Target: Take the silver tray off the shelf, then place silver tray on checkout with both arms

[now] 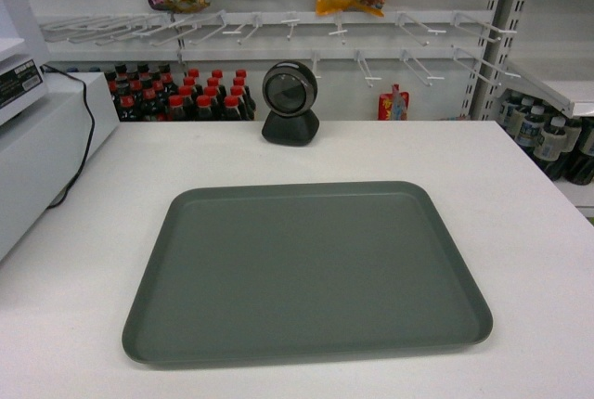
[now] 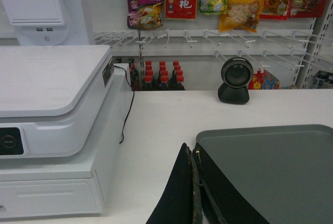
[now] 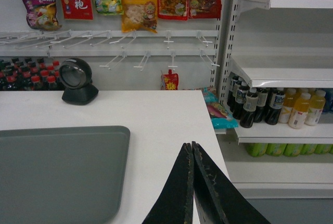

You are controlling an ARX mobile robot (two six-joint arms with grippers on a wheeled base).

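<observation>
Already down: tray (image 1: pixel 306 269) flat on checkout counter (image 1: pixel 520 204), near scanner (image 1: pixel 290 102). Left gripper (image 2: pixel 195 193) and right gripper (image 3: pixel 192 187) both closed, empty, drawn back from tray (likely released). Task looks finished.

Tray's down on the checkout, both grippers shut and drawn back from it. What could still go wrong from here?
1. The left gripper is drawn back from the silver tray; a move forward again could push it.
2. The tray's near edge lies close to the checkout front; a nudge toward the robot might push it over the edge.
3. The scanner stands just behind the tray; a forward shove could hit it.
</observation>
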